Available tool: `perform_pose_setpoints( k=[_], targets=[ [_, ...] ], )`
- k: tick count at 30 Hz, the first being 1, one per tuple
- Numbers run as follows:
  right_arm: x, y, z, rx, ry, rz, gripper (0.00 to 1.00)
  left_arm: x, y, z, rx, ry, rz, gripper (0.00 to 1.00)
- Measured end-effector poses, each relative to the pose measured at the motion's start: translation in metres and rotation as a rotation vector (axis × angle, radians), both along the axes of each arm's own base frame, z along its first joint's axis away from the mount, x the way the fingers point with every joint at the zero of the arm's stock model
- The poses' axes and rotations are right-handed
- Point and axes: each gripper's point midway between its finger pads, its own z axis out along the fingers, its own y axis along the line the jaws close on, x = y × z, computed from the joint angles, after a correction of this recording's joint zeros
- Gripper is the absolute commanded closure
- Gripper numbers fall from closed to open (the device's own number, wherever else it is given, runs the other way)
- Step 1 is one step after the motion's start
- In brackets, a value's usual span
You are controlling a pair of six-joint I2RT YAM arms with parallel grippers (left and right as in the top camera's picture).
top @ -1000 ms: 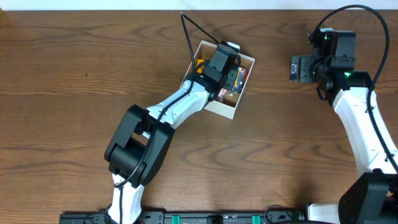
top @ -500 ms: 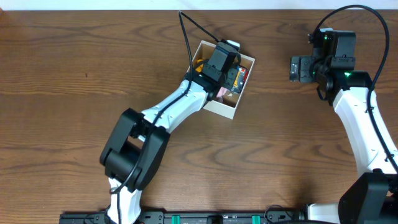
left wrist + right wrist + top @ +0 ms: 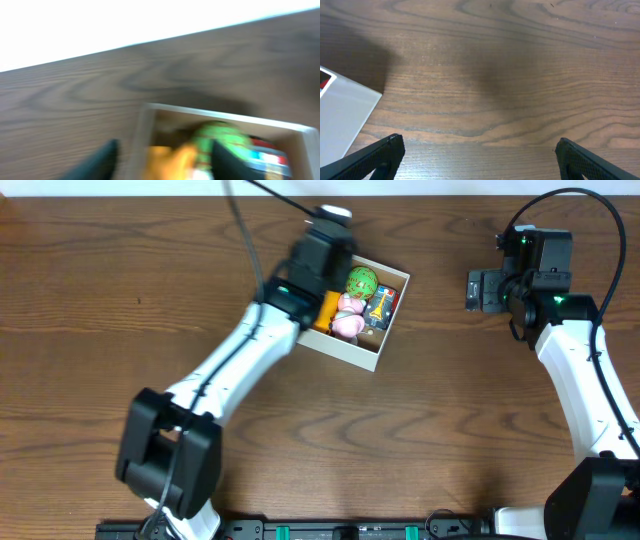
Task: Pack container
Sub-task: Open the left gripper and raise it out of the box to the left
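left gripper (image 3: 164, 152) agape — over container (image 3: 342, 352) rim

The overhead view is bright, evenly lit and sharp except for the motion-blurred left arm. The grain of the table (image 3: 100, 330) reads clearly, shadows are faint, and a pale blown-out strip runs along the top edge. The left wrist view is heavily smeared by motion blur. There the container (image 3: 142, 135) and the toys (image 3: 220, 142) inside it are soft patches of colour, the left gripper (image 3: 164, 145) shows as 2 vague dark shapes, and the upper band is washed out to pure white. The right wrist view is dimmer and warmer but crisp, with 2 broad soft shadows on the wood, 1 at upper left and 1 near the middle.
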Motion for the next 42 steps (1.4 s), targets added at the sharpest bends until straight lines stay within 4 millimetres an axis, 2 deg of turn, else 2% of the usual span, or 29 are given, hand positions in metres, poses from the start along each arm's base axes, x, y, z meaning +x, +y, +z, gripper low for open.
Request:
perform_pose_setpoints(
  k=[1,4,8,11,13,19,42],
  targets=[
    [0.0,0.0,0.0,0.0,0.0,0.0,0.01,0.005,0.018,0.002,0.005,-0.001,0.041,0.0],
    [0.0,0.0,0.0,0.0,0.0,0.0,0.01,0.016,0.077,0.007,0.008,0.005,0.181,0.02],
    [0.0,0.0,0.0,0.0,0.0,0.0,0.01,0.022,0.152,0.013,0.0,0.011,0.353,0.02],
    [0.0,0.0,0.0,0.0,0.0,0.0,0.01,0.021,0.189,0.017,0.0,0.008,0.433,0.02],
    [0.0,0.0,0.0,0.0,0.0,0.0,0.01,0.02,0.203,0.018,0.001,0.01,0.462,0.02],
    [0.0,0.0,0.0,0.0,0.0,0.0,0.01,0.015,0.219,0.014,0.002,0.033,0.499,0.02],
    [0.0,0.0,0.0,0.0,0.0,0.0,0.01,0.015,0.219,0.014,-0.002,0.033,0.502,0.02]
  ],
)
